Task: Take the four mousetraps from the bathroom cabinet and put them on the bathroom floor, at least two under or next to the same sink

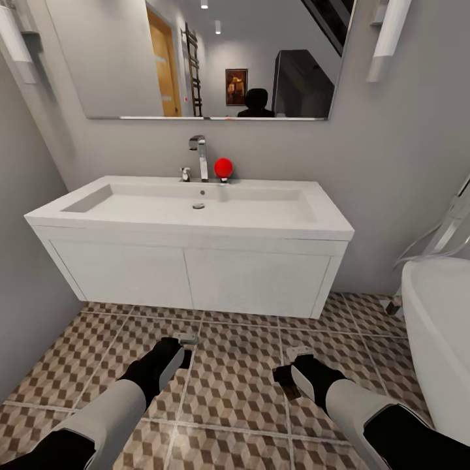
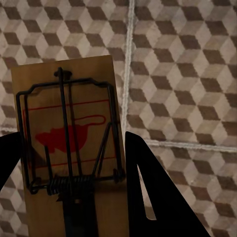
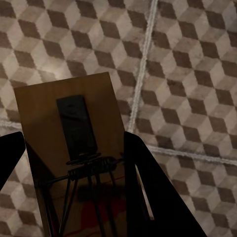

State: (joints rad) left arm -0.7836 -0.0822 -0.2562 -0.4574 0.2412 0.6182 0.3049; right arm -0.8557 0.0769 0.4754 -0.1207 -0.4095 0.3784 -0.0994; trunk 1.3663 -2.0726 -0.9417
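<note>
The left end effector (image 2: 74, 197) pinched a flat tan wooden mousetrap with dark wire and red mark (image 2: 69, 143); the right end effector (image 3: 74, 197) pinched a second tan wooden mousetrap (image 3: 74, 143). Each board's long axis ran out along its fingers, above the cube-patterned tiled bathroom floor (image 1: 235, 385). The wide white rectangular sink (image 1: 196, 212) lay straight ahead, both arms about equally near.

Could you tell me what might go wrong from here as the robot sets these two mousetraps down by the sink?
Both grippers, left and right, hold a mousetrap above the tiled floor; releasing from there could make them bounce or flip. They are also short of the sink, so traps dropped here may not count as next to it.
</note>
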